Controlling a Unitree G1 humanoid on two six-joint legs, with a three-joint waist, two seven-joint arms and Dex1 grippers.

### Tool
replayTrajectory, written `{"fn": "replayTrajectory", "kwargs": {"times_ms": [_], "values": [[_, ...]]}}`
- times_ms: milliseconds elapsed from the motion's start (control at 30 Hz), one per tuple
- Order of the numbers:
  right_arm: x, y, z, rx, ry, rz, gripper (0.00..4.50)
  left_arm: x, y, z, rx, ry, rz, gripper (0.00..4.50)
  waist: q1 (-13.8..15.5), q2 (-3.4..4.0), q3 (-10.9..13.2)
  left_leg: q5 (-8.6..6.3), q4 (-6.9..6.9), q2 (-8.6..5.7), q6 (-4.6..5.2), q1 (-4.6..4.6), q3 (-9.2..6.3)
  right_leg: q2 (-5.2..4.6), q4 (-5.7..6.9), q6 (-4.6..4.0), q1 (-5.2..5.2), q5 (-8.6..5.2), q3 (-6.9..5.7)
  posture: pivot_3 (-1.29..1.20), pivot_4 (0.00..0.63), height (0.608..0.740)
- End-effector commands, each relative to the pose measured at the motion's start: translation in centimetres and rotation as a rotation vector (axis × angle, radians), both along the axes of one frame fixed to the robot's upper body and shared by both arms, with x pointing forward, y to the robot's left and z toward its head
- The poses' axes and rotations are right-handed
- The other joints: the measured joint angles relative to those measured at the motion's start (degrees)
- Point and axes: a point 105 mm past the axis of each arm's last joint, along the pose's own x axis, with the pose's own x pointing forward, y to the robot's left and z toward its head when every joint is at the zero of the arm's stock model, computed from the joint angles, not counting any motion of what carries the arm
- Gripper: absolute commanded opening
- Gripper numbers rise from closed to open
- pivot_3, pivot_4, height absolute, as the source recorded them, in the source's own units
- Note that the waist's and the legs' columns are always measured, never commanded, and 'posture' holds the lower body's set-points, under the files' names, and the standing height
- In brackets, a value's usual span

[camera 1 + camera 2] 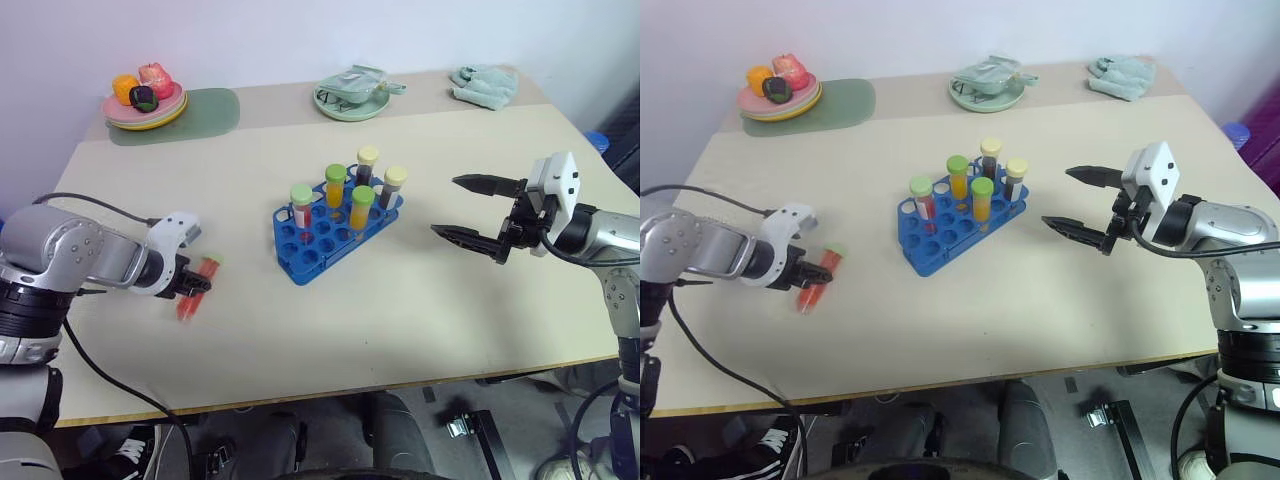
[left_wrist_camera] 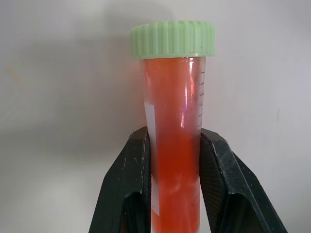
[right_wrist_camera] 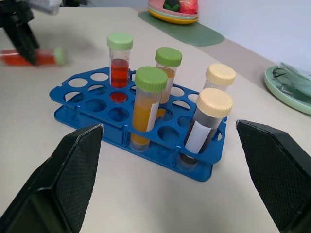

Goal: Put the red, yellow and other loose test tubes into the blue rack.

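The wide beige table (image 1: 420, 330) with a matte top carries everything. Near its centre stands the blue plastic test tube rack (image 1: 310, 245), with many round holes. Five capped tubes stand upright in it: three with green caps, holding red and orange-yellow liquid, and two with pale yellow caps and dark content.

From the rack, at about 11 o'clock and far away, lies a green rounded mat (image 1: 205, 110) with a stack of coloured plates (image 1: 150, 112) holding toy food. At about 12 o'clock is a pale green dish (image 1: 352, 98), and at about 1 o'clock a crumpled light green cloth (image 1: 484, 84).

The right gripper (image 1: 478, 212) with black fingers hovers at about 3 o'clock from the rack, well apart from it; its fingers are spread wide and hold nothing.

The left gripper (image 1: 196, 283) is at about 8 o'clock from the rack, low over the table. Its fingers are closed narrow on the red test tube with a green ribbed cap (image 2: 176, 141), gripping it at the lower body, away from the cap.
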Motion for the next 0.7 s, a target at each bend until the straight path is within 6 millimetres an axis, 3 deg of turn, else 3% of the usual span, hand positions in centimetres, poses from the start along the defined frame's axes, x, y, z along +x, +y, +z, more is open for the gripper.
{"fn": "replayTrajectory", "kwargs": {"times_ms": [33,67,133,267,500,700], "values": [[-0.3,-0.2,1.2,-0.002,-0.061,-0.001,4.50,2.9,0.1,6.7,0.003,-0.488,-0.014,0.75,0.0,-0.03,0.0,0.00,0.01,0.01,0.00,-0.02,-0.01,0.00,0.01,0.00,-0.02,0.00,0.00,0.00,0.150,0.740],[-0.3,-0.3,1.3,0.000,-0.062,-0.006,4.50,3.1,-0.8,8.4,-0.082,-0.622,-0.069,0.75,-0.1,-0.01,0.0,0.01,0.00,0.03,-0.02,-0.02,0.01,0.01,-0.01,0.00,-0.03,0.00,0.00,0.00,0.150,0.740],[-0.2,-0.6,1.3,0.001,-0.064,-0.016,4.50,2.9,-0.9,10.0,-0.082,-0.788,-0.126,0.75,-0.1,0.01,0.0,0.00,-0.04,0.03,-0.02,-0.02,0.07,0.00,-0.04,-0.01,-0.05,0.00,0.00,0.00,0.150,0.740],[-0.1,-0.8,1.3,0.000,-0.066,-0.021,4.50,1.8,-3.1,11.5,-0.193,-0.989,-0.292,0.75,-0.1,0.02,0.0,0.00,-0.03,0.04,-0.01,-0.01,0.20,-0.01,-0.06,-0.01,-0.04,0.01,0.00,0.00,0.150,0.740],[-0.3,-1.1,1.6,-0.002,-0.068,-0.031,4.50,0.3,-8.3,10.3,-0.325,-1.134,-0.569,0.75,1.1,0.00,0.0,0.00,0.04,0.02,0.00,-0.02,0.36,-0.05,-0.09,-0.02,0.03,0.04,0.00,0.00,0.150,0.740],[-1.1,-1.5,1.8,-0.006,-0.044,-0.037,4.50,0.7,-10.9,8.1,-0.327,-1.166,-0.683,0.75,1.2,0.00,0.0,0.00,0.06,0.02,0.02,-0.01,0.38,-0.03,-0.10,-0.03,0.06,0.05,-0.01,0.00,0.150,0.740]]}}
